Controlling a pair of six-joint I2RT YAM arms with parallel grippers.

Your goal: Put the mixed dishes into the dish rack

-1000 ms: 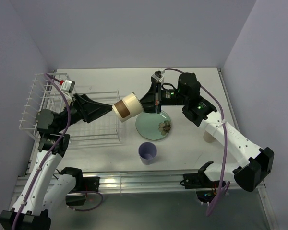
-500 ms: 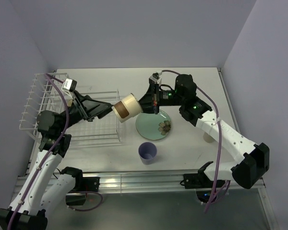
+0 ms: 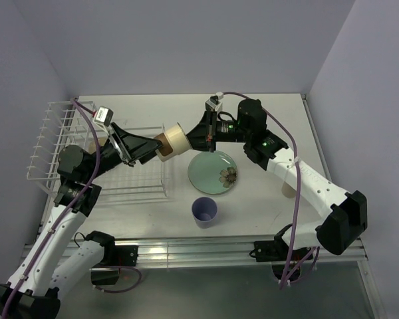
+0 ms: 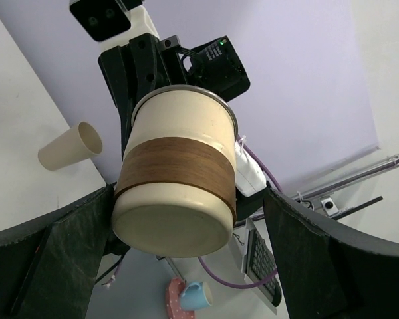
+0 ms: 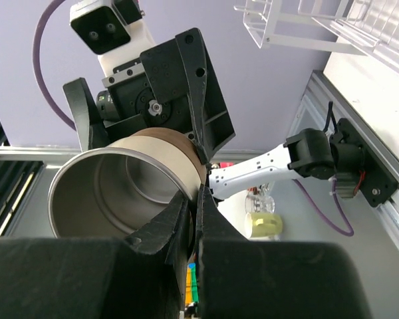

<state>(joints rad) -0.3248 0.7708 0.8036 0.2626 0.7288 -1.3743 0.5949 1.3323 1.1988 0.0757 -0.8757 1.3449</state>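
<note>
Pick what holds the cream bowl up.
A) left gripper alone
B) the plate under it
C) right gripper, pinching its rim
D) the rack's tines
C: the right gripper is shut on the rim of the cream bowl, while the left gripper stands open around its base.

A cream bowl with a brown band and a steel inside hangs tipped sideways at mid-frame, by the right edge of the white wire dish rack. Below it the pale green flowered plate lies flat, with the lavender cup upright beneath. The beige tumbler is at right.
</note>
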